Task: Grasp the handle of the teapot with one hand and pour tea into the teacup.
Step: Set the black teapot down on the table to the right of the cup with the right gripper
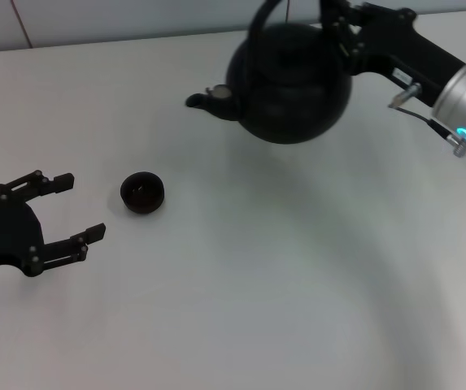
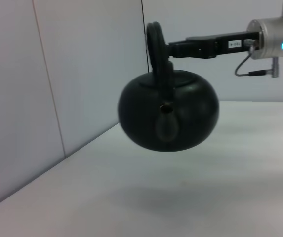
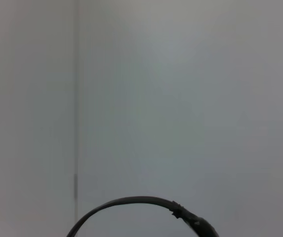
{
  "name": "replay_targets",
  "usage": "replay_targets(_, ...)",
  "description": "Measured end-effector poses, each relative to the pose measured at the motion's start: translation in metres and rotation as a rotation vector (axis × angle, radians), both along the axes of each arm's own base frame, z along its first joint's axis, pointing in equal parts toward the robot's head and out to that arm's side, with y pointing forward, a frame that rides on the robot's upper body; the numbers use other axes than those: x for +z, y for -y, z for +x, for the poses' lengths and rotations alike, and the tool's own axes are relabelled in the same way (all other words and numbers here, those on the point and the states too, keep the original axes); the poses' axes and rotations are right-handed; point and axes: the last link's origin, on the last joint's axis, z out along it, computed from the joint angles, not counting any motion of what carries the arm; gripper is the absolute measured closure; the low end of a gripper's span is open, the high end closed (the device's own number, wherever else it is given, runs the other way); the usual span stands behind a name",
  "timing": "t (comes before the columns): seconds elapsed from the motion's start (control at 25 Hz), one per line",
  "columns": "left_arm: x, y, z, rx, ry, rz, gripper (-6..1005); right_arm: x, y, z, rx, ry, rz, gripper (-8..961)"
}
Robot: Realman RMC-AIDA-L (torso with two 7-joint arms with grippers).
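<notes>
I see a white tabletop (image 1: 298, 276). My right gripper (image 1: 340, 24) reaches in from the far right, its fingers closed on the handle (image 2: 155, 42) of the black teapot (image 1: 293, 81). The teapot hangs clear above the tabletop, far side, its spout (image 1: 208, 99) pointing toward my left. The small dark teacup (image 1: 142, 192) sits on the tabletop, nearer me and left of the teapot, well apart from it. My left gripper (image 1: 76, 208) hovers just left of the teacup, fingers spread wide, holding nothing.

Matte-black teapot (image 1: 291, 81) airborne, hanging by handle (image 2: 155, 42); teacup (image 1: 141, 192) upright on table, well apart.
</notes>
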Motion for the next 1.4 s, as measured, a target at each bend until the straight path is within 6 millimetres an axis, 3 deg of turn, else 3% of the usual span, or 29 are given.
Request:
replay_targets(0.64, -0.001, -0.006, 0.003, -0.01, -0.012, 0.007, 185, -0.007, 0.006, 0.053, -0.206, -0.083, -0.034, 857)
replay_targets(1.4, -0.001, -0.011, 0.003, -0.013, -0.04, 0.009, 185, -0.013, 0.003, 0.057, -0.231, -0.073, -0.056, 857)
